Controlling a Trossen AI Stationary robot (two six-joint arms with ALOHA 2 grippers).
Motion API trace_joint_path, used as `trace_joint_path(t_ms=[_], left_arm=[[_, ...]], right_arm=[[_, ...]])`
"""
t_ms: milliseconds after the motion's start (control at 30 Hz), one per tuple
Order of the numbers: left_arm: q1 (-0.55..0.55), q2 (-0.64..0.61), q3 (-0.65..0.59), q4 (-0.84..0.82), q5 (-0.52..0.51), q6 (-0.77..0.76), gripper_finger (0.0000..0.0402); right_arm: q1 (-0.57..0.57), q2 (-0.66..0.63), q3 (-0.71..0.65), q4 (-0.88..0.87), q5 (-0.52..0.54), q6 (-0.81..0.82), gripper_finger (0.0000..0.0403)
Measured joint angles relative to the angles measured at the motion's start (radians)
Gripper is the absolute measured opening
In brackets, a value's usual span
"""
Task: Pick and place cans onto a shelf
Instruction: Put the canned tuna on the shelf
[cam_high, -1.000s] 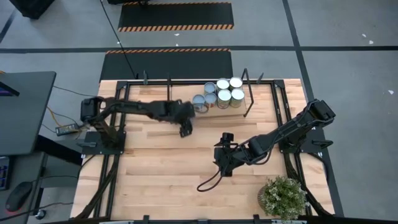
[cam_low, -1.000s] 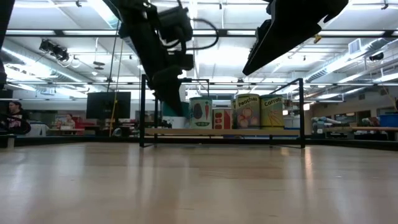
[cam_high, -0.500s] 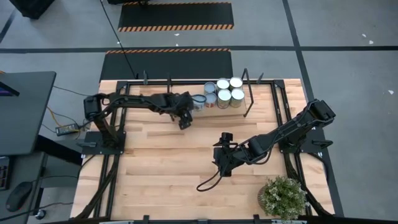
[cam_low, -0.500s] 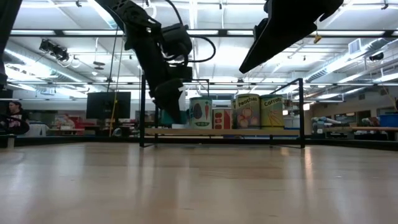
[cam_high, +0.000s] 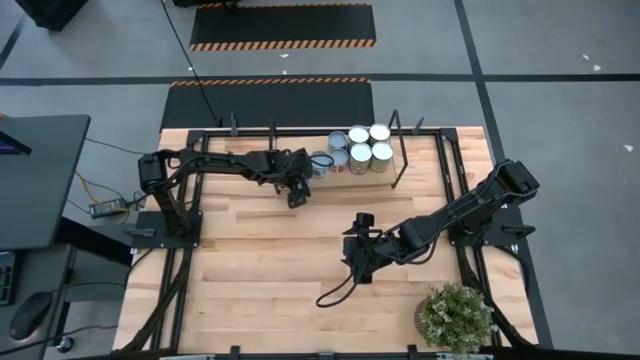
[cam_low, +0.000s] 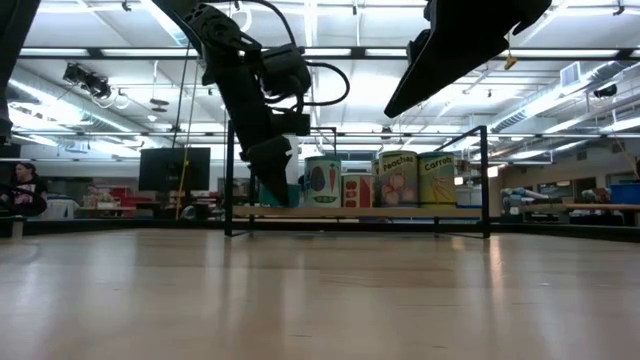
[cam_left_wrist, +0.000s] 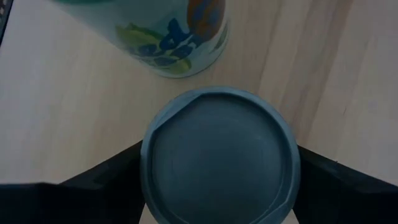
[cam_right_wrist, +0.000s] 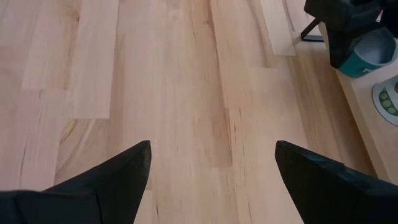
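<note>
left gripper (cam_high: 303, 183) is clamped on a teal can (cam_left_wrist: 221, 155) with a dull grey lid, upper middle of the frame by the shelf (cam_high: 385, 172); right gripper (cam_right_wrist: 208, 180) hangs wide open mid-table

Several upright cans (cam_high: 358, 148) clustered on the wooden shelf (cam_high: 385, 173), one teal can (cam_left_wrist: 221, 155) at the cluster's left end.
</note>
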Motion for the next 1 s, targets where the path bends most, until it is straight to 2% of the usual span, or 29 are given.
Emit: trace_joint_path(t_ms=[1000], left_arm=[[0.0, 0.001, 0.0, -0.001, -0.019, 0.037, 0.0316]], right_arm=[[0.0, 0.0, 0.0, 0.0, 0.0, 0.002, 0.035]])
